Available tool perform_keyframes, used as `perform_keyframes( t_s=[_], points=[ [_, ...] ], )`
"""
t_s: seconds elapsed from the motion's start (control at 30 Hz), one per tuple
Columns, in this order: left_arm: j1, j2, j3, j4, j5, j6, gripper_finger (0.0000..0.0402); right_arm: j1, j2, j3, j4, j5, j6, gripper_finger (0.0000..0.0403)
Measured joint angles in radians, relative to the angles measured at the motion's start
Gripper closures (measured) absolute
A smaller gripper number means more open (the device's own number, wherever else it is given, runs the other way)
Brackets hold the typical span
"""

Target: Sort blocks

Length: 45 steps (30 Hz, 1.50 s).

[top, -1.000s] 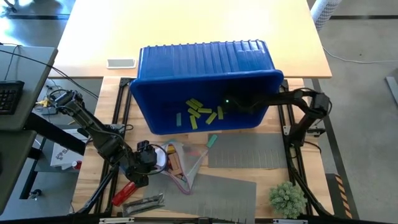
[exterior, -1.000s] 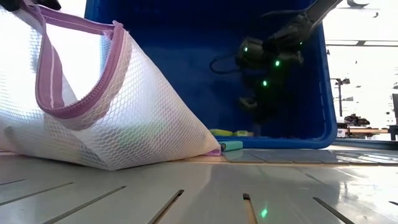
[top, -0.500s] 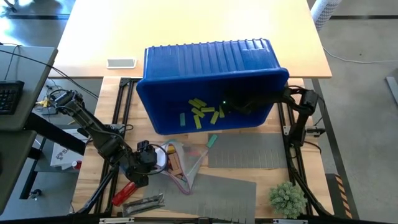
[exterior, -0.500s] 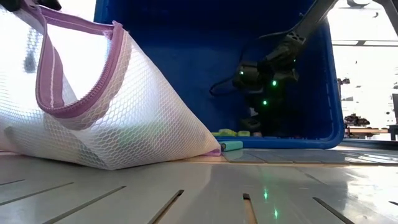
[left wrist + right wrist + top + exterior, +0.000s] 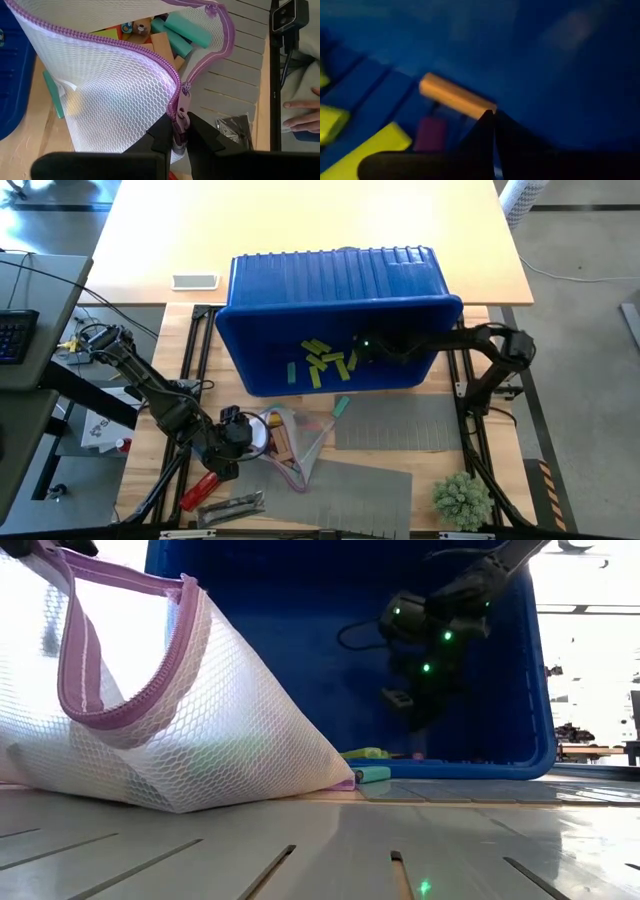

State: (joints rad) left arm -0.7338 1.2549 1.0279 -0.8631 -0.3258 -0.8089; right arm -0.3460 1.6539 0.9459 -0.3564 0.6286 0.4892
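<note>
Your left claw point(image 5: 180, 131) is clamped on the purple zipper edge point(image 5: 178, 82) of the white mesh bag point(image 5: 285, 442), near the table's front left. Your right claw point(image 5: 493, 116) reaches inside the tipped blue bin point(image 5: 335, 280); its fingers are pressed together and hold nothing, with the tips just beside a tan block point(image 5: 455, 97). Lime blocks point(image 5: 322, 362) lie in the bin, and one teal block point(image 5: 341, 406) lies on the table just in front of it. More blocks point(image 5: 180, 35) sit inside the bag, mostly hidden by the mesh. You see a person's hand point(image 5: 303, 114) partly cut off at the edge. I can read no writing.
</note>
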Motion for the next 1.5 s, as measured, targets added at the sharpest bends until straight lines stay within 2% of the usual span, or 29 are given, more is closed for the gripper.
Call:
perform_keyframes(
  t_s=[0.1, 0.27, 0.4, 0.5, 0.6, 0.63, 0.7, 0.77, 0.9, 1.07, 1.23, 1.5],
  points=[
    [0.000, 0.000, 0.000, 0.000, 0.001, 0.000, 0.0378, -0.034, 0.028, 0.000, 0.040, -0.011, -0.003, 0.0403],
    [0.000, 0.000, 0.000, 0.000, 0.001, 0.000, 0.0378, -0.073, 0.102, 0.000, 0.199, -0.091, -0.070, 0.0403],
    [0.000, 0.000, 0.000, 0.001, 0.001, 0.000, 0.0378, -0.097, 0.165, 0.001, 0.246, -0.126, -0.049, 0.0403],
    [0.000, 0.000, 0.000, 0.001, 0.001, 0.000, 0.0378, -0.099, 0.178, 0.004, 0.247, -0.151, -0.041, 0.0403],
    [0.000, 0.000, 0.000, 0.000, 0.001, 0.000, 0.0378, -0.057, 0.124, 0.001, 0.173, -0.265, 0.008, 0.0403],
    [0.000, 0.000, 0.000, 0.001, 0.001, 0.000, 0.0378, -0.030, 0.099, -0.003, 0.155, -0.270, 0.008, 0.0403],
    [0.000, 0.000, 0.000, 0.001, 0.001, 0.000, 0.0378, 0.012, 0.041, -0.002, 0.165, -0.250, 0.002, 0.0403],
    [0.000, 0.001, 0.000, 0.001, 0.001, 0.000, 0.0378, 0.021, -0.005, 0.004, 0.182, -0.188, -0.011, 0.0403],
    [0.001, 0.003, 0.000, 0.001, -0.001, 0.000, 0.0378, 0.011, -0.009, -0.001, 0.184, -0.160, -0.032, 0.0403],
    [0.000, 0.003, 0.000, 0.000, -0.001, 0.000, 0.0378, -0.045, 0.060, 0.002, 0.295, -0.151, -0.067, 0.0403],
    [0.000, 0.004, 0.000, 0.001, 0.000, 0.000, 0.0378, -0.070, 0.153, 0.001, 0.395, -0.165, 0.005, 0.0403],
    [0.000, 0.008, 0.000, 0.001, 0.006, 0.000, 0.0378, -0.073, 0.265, 0.005, 0.460, -0.146, 0.070, 0.0403]
  ],
)
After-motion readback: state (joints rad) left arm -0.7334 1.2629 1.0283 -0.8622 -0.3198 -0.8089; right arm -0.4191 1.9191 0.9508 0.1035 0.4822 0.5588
